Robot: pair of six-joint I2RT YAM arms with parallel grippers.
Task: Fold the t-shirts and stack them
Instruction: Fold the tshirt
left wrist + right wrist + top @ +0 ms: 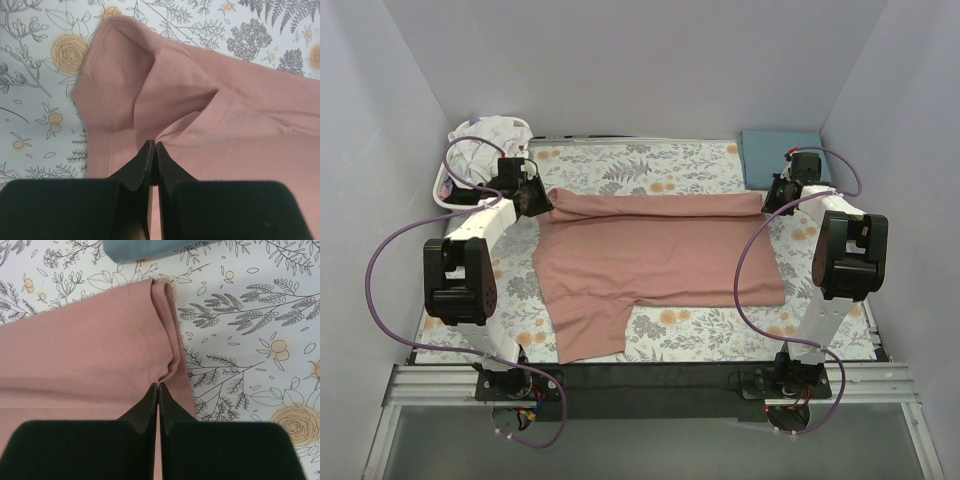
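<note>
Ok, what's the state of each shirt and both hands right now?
pink t-shirt: spread flat, far edge folded over, pinched at both ends
teal t-shirt: folded, lying at the far right corner
white garments: crumpled in the basket
left hand: shut on pink t-shirt
right hand: shut on pink t-shirt

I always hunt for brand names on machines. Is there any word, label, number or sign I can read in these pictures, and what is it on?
None: no readable text in any view.
The pink t-shirt, teal t-shirt, floral cloth, white basket, left arm and right arm show no writing, logo or number that can be made out.
</note>
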